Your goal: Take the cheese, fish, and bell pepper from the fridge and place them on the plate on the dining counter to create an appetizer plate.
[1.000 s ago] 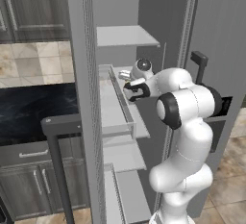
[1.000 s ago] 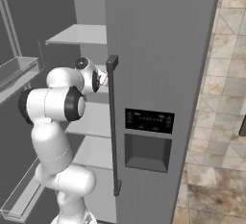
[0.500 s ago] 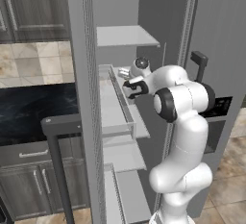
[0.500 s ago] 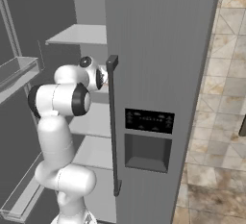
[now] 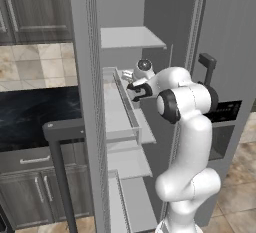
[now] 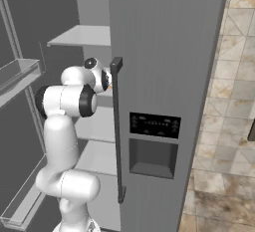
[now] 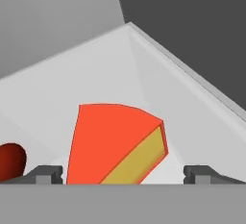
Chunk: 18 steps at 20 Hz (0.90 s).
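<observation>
- The arm reaches into the fridge [image 6: 164, 52]; the hand [image 7: 122, 172] hangs low, fingertips [image 7: 45, 174] apart around the cheese [image 7: 113, 143].
- The bell pepper [image 7: 10, 161] lies beside it on the pale shelf [image 7: 96, 69], near one fingertip.

1. The white arm [image 5: 182, 142] rises from the lower right and bends leftward into the open fridge [image 5: 150, 77].
2. Its gripper [image 5: 132, 88] reaches in at the level of a middle shelf [image 5: 120, 112]; the fingers themselves are too small to tell apart.
3. Above the gripper is a pale upper shelf [image 5: 130, 37].
4. Right of the arm stands the closed door with its bar handle [image 5: 207, 67].
5. Left of the gripper, beyond the open door's edge, lies a black counter top [image 5: 35, 112].
</observation>
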Available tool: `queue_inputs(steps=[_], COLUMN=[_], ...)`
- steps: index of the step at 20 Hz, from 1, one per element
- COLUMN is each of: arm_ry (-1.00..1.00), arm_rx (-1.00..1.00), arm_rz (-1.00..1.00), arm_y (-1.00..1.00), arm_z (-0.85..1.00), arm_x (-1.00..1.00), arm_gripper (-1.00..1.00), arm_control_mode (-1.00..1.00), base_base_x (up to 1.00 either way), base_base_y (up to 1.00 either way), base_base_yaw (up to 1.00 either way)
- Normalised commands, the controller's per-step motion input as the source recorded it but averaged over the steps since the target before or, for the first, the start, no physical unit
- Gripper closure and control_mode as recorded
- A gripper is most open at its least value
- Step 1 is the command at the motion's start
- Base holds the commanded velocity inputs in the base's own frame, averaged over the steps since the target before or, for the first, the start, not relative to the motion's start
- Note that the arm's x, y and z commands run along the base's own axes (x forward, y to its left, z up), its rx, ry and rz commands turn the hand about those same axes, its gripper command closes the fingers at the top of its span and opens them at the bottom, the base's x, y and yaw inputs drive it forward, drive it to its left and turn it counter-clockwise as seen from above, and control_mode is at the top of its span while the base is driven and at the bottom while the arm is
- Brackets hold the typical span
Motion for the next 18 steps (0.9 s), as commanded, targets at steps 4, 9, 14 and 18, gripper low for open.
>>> queue_inputs(steps=[4,9,14,18], arm_ry=[0.01,0.01,0.0,0.01], arm_rx=[0.0,0.0,0.0,0.0], arm_rz=[-0.02,-0.03,-0.03,-0.03], arm_y=[0.07,0.06,0.03,0.03], arm_z=[-0.16,-0.19,-0.17,-0.14], arm_x=[0.15,0.15,0.2,0.31], arm_gripper=[-1.0,-1.0,-1.0,-1.0], arm_control_mode=[-1.0,-1.0,-1.0,-1.0], base_base_x=[0.0,0.0,0.0,0.0], base_base_y=[0.0,0.0,0.0,0.0], base_base_yaw=[0.0,0.0,0.0,0.0])
